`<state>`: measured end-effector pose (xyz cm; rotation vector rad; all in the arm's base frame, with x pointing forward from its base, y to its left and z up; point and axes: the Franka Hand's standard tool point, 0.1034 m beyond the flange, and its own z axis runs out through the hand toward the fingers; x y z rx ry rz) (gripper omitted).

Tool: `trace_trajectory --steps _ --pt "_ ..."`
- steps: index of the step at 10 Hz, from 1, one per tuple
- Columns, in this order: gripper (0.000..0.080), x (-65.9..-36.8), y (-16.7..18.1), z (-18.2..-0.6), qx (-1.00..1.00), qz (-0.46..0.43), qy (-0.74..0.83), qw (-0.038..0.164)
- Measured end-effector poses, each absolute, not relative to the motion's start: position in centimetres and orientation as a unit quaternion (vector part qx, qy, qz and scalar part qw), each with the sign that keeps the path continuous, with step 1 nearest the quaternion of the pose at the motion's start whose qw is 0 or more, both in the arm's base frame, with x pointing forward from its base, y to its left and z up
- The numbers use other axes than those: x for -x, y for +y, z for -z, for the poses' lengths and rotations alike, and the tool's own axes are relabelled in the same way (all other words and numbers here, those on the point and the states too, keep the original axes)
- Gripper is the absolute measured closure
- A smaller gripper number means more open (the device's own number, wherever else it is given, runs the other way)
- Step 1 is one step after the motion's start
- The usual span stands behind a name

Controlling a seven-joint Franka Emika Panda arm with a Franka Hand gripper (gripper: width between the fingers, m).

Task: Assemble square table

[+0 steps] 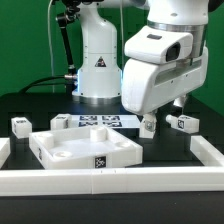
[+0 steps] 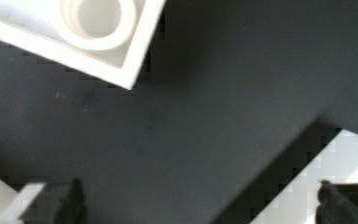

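- Tool (image 2: 197, 205) is wide open, nothing in it, only bare dark worktop (image 2: 194, 120) between the fingers (image 2: 51, 200).
- Slab (image 1: 85, 148) lies flat on the worktop at the exterior view's left of the arm, just behind the front rail (image 1: 110, 181).
- A leg (image 1: 20, 125) lies loose left of the slab.
- A second leg (image 1: 182, 121) sits at the right.

The table (image 1: 30, 105) is black. The square slab (image 1: 85, 148) on it is white, with a small black-and-white tag (image 1: 101, 163) on its near edge. The short legs (image 1: 20, 125) are white with the same kind of tags. The marker board (image 1: 100, 123) at the far side is white with black squares. The near rail (image 1: 110, 182) is plain white. The robot arm (image 1: 160, 60) is white too.
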<state>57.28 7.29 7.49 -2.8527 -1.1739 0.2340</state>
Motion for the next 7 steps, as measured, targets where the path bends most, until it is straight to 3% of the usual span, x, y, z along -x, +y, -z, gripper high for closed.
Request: trace_trajectory --steps 5,7 --pt "0.0150 -57.3 7.1 -7.5 0.914 -0.070 -0.398 0.024" --pt "0.0150 -56.5 5.3 -7.9 0.880 -0.043 -0.472 0.021"
